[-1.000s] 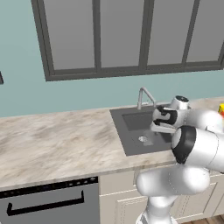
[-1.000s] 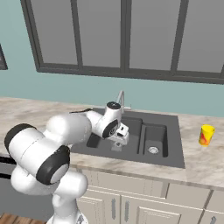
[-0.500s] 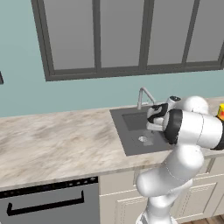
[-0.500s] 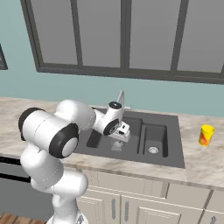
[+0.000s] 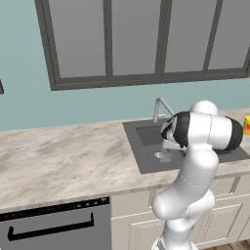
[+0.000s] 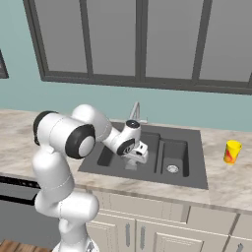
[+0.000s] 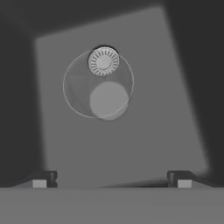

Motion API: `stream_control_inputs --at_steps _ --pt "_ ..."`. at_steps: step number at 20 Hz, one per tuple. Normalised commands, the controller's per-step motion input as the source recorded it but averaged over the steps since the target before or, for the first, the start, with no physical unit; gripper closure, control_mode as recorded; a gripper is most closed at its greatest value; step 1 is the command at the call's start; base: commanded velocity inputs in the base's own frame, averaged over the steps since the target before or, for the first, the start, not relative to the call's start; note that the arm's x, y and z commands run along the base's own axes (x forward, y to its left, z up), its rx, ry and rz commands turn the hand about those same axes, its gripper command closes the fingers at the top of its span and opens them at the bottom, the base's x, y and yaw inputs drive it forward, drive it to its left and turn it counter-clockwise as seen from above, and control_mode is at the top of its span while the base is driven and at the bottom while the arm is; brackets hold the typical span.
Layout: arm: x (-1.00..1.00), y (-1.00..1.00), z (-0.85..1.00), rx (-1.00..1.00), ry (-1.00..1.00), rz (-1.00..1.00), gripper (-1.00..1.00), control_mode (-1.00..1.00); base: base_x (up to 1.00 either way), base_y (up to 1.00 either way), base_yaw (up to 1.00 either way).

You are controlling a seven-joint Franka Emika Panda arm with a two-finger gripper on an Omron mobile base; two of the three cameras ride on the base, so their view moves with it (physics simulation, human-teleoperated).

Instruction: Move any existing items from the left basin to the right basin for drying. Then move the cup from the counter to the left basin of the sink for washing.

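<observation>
Tool [image 7: 112, 177] hung over the left basin [image 7: 144, 144], fingertips spread wide and gripping nothing, aimed straight down, probably for a top grasp. Glass [image 7: 98, 84] stood on the basin floor toward the front, overlapping the drain [image 7: 103, 61]. Cup [image 6: 232, 151] waited on the surface [image 6: 231, 179], well apart at 3 o'clock from the sink [image 6: 194, 174].

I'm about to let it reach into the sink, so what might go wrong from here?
The glass in the left basin is see-through and overlaps the drain, so the open gripper may misjudge its rim and knock it over. The tap stands close behind the wrist and could be bumped on the lift.
</observation>
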Motion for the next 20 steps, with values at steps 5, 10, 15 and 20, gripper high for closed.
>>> stream_control_inputs --at_steps 5,10,15,20 --pt "0.23 0.0 -0.27 0.0 0.0 0.0 -1.0 -1.0 0.0 0.0 0.0" --pt "0.32 -0.01 -0.14 0.0 0.0 0.0 -1.0 -1.0 0.0 0.0 0.0" --pt "0.3 -0.05 -0.15 0.0 0.0 0.0 -1.0 -1.0 0.0 0.0 0.0" --pt "0.26 -0.16 -0.17 0.01 0.0 0.0 -1.0 -1.0 0.0 0.0 0.0"
